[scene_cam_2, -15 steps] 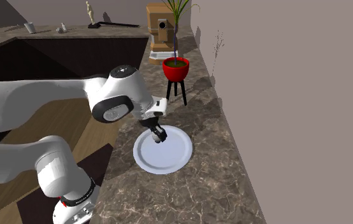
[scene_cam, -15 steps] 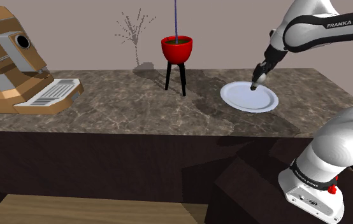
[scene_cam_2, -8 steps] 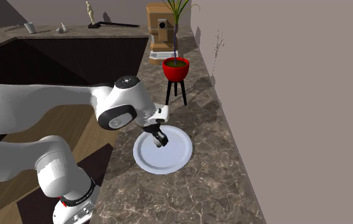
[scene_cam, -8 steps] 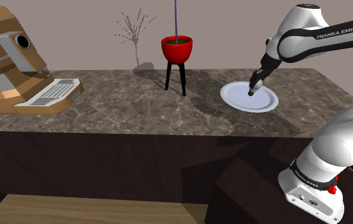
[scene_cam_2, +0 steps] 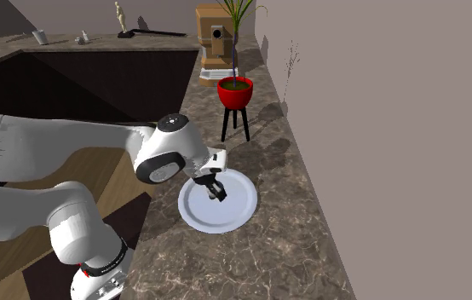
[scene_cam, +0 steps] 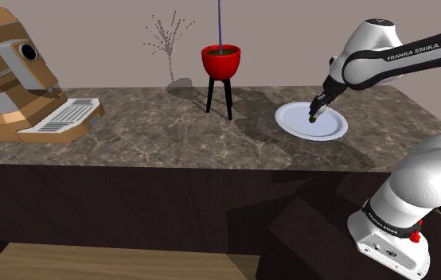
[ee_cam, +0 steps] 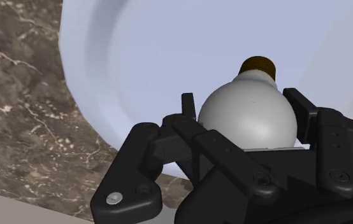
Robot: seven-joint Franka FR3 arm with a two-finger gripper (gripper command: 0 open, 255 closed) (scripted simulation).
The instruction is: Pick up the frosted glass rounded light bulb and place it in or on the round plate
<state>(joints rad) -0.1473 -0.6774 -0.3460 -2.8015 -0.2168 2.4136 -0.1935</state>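
Clamping the pale rounded light bulb (ee_cam: 248, 121) between its jaws, the gripper (scene_cam: 315, 116) is hanging low over the round plate (scene_cam: 293, 122) just beyond them, presumably so the release is short and gentle.

White arm (scene_cam: 386, 56) elbow raised, reaching down, black claw (scene_cam: 314, 118) tilted, clamped around light bulb (ee_cam: 248, 118)

Brown veined counter (scene_cam: 147, 131) with white plate (scene_cam: 293, 124), red tripod planter (scene_cam: 221, 61), coffee machine (scene_cam: 20, 75)
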